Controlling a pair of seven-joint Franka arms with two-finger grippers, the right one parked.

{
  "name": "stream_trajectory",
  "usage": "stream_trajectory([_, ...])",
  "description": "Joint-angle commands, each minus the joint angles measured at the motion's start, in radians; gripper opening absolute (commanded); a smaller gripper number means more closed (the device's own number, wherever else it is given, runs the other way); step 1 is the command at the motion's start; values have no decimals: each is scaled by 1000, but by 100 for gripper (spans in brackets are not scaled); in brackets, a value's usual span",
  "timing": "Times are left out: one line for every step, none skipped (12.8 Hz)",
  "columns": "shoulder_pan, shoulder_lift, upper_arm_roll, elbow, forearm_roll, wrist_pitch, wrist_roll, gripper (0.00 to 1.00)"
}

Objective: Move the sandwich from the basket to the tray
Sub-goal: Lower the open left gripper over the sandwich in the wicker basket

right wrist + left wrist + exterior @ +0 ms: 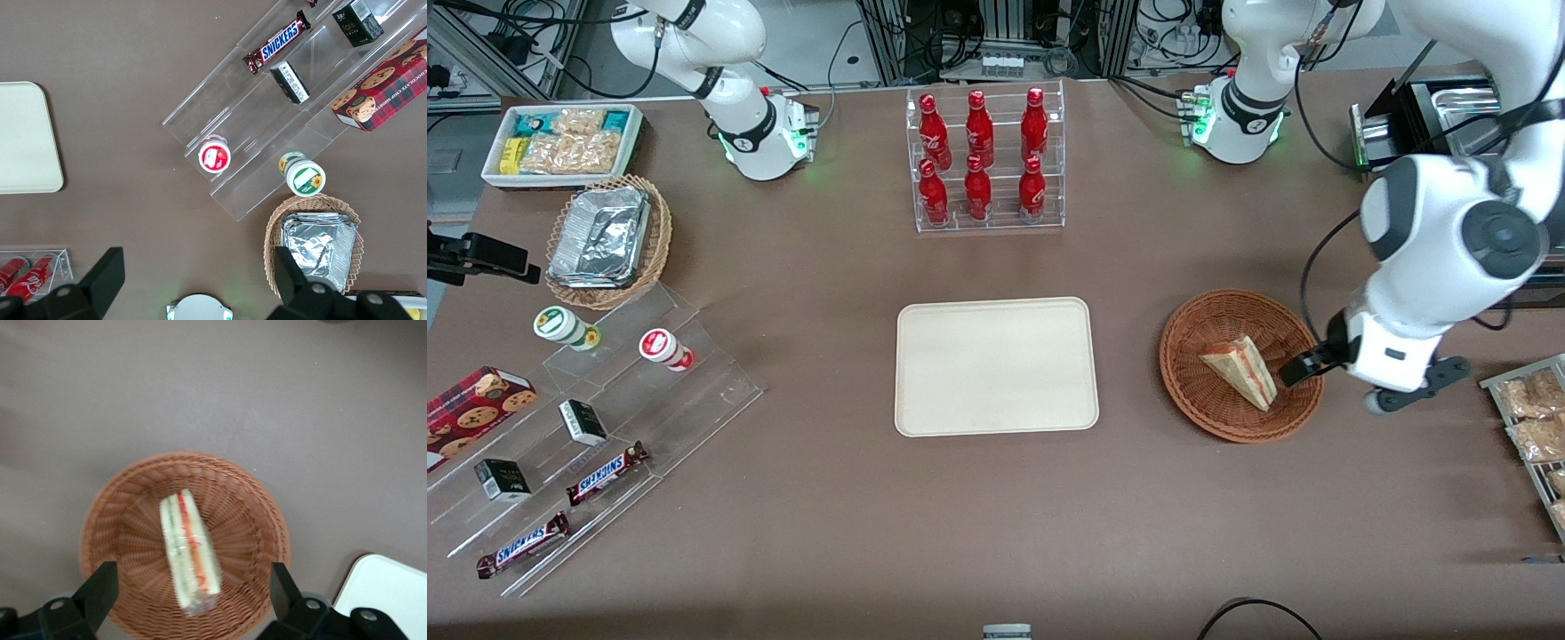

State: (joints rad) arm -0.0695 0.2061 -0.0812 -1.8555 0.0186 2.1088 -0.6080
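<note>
Nearest the front camera we see Snickers bars point(523, 544) lying on a clear stepped acrylic stand point(649, 391) toward the parked arm's end of the counter point(996, 533), w/ small dark boxes point(502, 479), two lidded cups point(665, 348) and a red cookie box point(471, 404) on the same stand. Mid-counter sits the tray point(996, 366), cream, rectangular, rounded corners, nothing on it. Beside it, toward the working arm's end, is the basket point(1240, 364), round, reddish-brown wicker. The sandwich point(1240, 368) lies inside the basket, a white-bread wedge w/ orange-red and green filling layers showing along its cut face; in the wrist view the sandwich point(188, 550) rests across the woven floor of the basket point(247, 520), roughly centred. The end effector point(1303, 366) hangs above the basket's rim at the working arm's side, just beside the sandwich, not touching it. Its two dark fingers point(100, 587) are spread wide, one to each side of the sandwich, w/ nothing between them, so it's not held. A corner of the tray point(387, 587) shows in the wrist view too. Farther from the front camera than the tray stands a clear rack of red bottles point(983, 156). Toward the parked arm's end we also see a tan wicker basket of foil trays point(605, 238) and a white bin of snack packets point(565, 142).
</note>
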Motion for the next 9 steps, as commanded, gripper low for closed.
stream_trajectory([-26,24,3,-56,11,83,-154,100])
stream_trajectory([-38,35,3,-79,18,94,-182,100])
stream_trajectory([-52,38,5,-118,20,138,-190,100])
stream_trajectory([-52,36,5,-155,20,186,-199,100])
stream_trajectory([-52,38,5,-178,20,213,-220,100])
stream_trajectory([-53,51,5,-186,20,215,-226,100])
stream_trajectory([-55,56,6,-197,21,217,-227,100])
stream_trajectory([-55,58,6,-209,21,217,-227,100])
stream_trajectory([-53,58,6,-221,21,217,-228,100])
